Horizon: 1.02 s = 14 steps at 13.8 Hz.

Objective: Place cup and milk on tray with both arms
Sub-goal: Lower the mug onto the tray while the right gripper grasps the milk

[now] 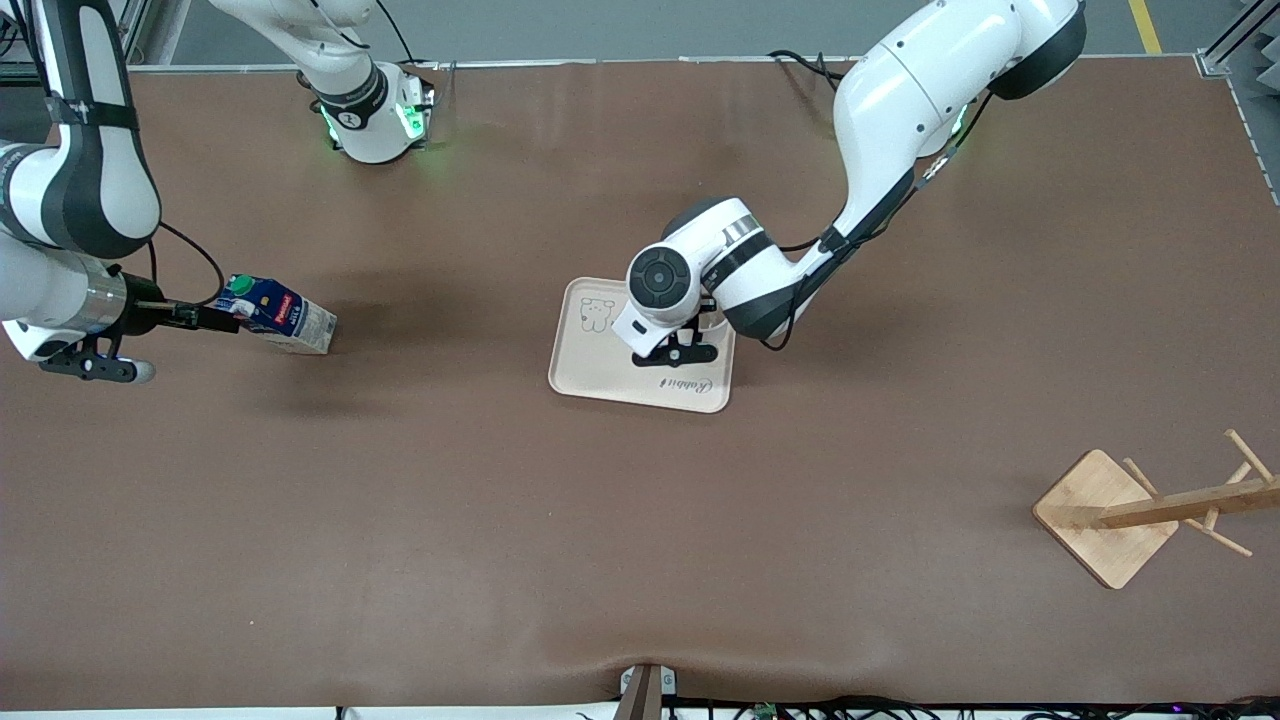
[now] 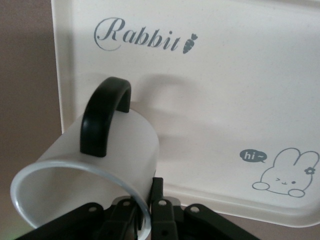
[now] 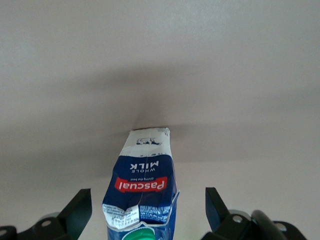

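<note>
Your left end effector (image 1: 676, 354) hangs over the tray (image 1: 585, 375) at the centre of the front frame, its arm reaching down from the base at the upper right. The wrist housing hides its tips from the front camera. In the left wrist view the left end effector (image 2: 145, 212) sits at the bottom edge, closed on the rim of the cup (image 2: 95, 170). The cup is upright, its open mouth toward the camera and its black handle to the side. It is over the tray, near its edge. You cannot tell whether the cup's base touches the tray. The script word "Rabbit" runs across the top of that view and the rabbit drawing sits at the lower right.

Your right end effector (image 1: 225, 318) is at the left edge of the front frame, open around the milk (image 1: 280, 315), not yet holding it. The carton stands upright on the table, its green cap toward the end effector and its pale base down. In the right wrist view the milk (image 3: 142, 187) rises from the bottom centre, its red label reading upside down. The two dark fingers (image 3: 75, 212) stand wide at the lower corners, clear of the carton's visible sides, not yet closed on it.

The milk is well apart from the tray.
</note>
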### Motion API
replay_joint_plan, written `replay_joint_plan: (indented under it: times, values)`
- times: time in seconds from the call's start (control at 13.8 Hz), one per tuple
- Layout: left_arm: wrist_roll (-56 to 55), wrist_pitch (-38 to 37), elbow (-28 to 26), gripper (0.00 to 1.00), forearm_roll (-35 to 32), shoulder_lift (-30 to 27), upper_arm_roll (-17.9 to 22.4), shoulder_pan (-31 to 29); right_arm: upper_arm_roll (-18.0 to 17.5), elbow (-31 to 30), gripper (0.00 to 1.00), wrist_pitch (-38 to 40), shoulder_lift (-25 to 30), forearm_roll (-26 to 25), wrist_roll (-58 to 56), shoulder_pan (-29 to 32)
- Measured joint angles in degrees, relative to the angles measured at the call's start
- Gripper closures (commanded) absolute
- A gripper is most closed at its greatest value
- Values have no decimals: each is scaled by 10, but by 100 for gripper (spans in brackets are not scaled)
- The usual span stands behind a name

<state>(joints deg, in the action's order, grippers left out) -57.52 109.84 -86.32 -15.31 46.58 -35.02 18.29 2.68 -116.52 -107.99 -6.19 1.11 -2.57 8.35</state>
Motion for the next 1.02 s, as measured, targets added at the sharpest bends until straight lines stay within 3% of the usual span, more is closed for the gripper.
replay_joint_plan:
  times: [0.07,0.51,0.87,0.94,1.02]
  values:
    - [-1,0,1,0,0,2,1,0,-1,-12,0,6,5,0,0,0]
    - [-6,0,25,0,0,2,8,-1,-4,-88,0,5,48,0,0,-19]
    - [-8,-24,84,0,0,-52,9,-37,-3,-143,0,-108,54,0,0,-19]
    - [-8,-30,87,0,0,-75,9,-58,-2,-156,28,-126,55,0,0,-19]
    - [-7,-42,88,0,0,-98,9,-81,-2,-165,71,-136,57,0,0,-19]
